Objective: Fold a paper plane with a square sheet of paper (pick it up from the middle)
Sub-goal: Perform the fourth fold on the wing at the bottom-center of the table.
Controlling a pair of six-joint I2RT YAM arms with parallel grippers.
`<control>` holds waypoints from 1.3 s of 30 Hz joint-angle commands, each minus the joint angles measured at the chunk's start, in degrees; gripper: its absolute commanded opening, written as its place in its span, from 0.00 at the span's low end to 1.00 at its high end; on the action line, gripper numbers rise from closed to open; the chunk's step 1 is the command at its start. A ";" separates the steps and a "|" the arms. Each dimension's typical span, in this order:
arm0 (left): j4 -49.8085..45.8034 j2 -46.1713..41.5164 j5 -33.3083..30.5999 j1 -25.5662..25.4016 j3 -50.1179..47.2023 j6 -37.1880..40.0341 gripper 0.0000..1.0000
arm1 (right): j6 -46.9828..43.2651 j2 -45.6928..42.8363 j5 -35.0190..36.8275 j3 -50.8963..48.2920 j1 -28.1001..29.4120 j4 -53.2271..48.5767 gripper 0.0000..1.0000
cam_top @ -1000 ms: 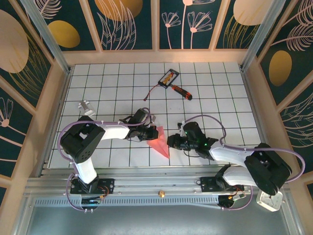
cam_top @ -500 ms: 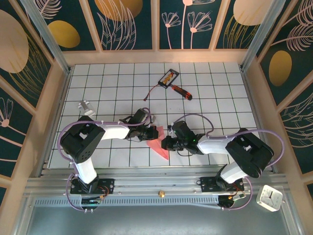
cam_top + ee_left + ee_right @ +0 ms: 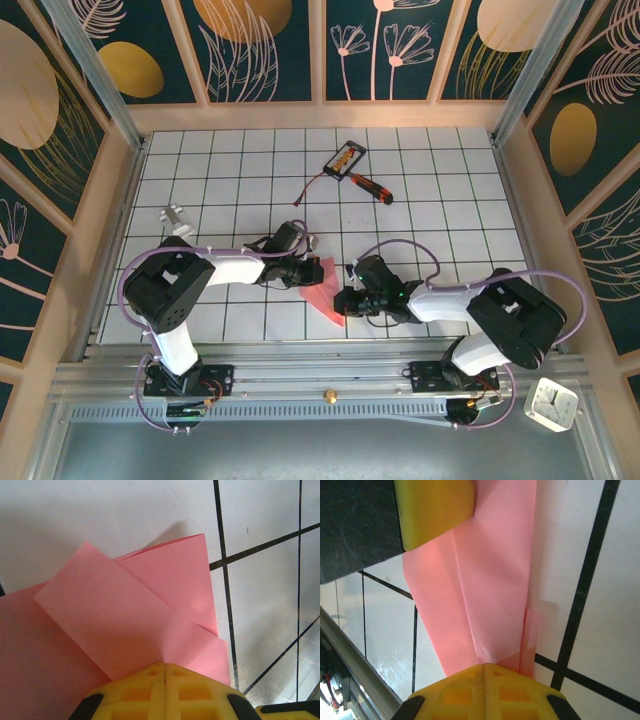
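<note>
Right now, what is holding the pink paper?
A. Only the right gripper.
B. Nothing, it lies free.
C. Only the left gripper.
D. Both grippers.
D: the left gripper and the right gripper are each shut on the folded pink paper, as both wrist views show.

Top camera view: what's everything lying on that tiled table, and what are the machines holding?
paper plane: one, pink, partly folded, middle of the table towards the front
screwdriver: one, red and black, far middle
card: one, black and orange, just beyond the screwdriver
metal piece: one, silvery, left side
clock: one, white, off the table, near right corner
table: one, white tiles, black lines
left gripper: one, yellow fingers, shut on the paper plane
right gripper: one, yellow fingers, shut on the paper plane
</note>
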 commanded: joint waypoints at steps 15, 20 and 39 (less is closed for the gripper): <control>-5.88 2.75 -4.81 0.55 -1.18 1.56 0.00 | -4.49 -4.36 -0.48 6.22 1.10 -8.02 0.04; -5.88 2.92 -4.57 0.55 -1.12 1.58 0.00 | -5.59 1.01 -1.15 8.26 1.72 -8.00 0.03; -6.71 2.88 -4.84 0.60 -0.50 2.21 0.00 | -9.08 3.41 -1.28 6.59 1.34 -12.61 0.03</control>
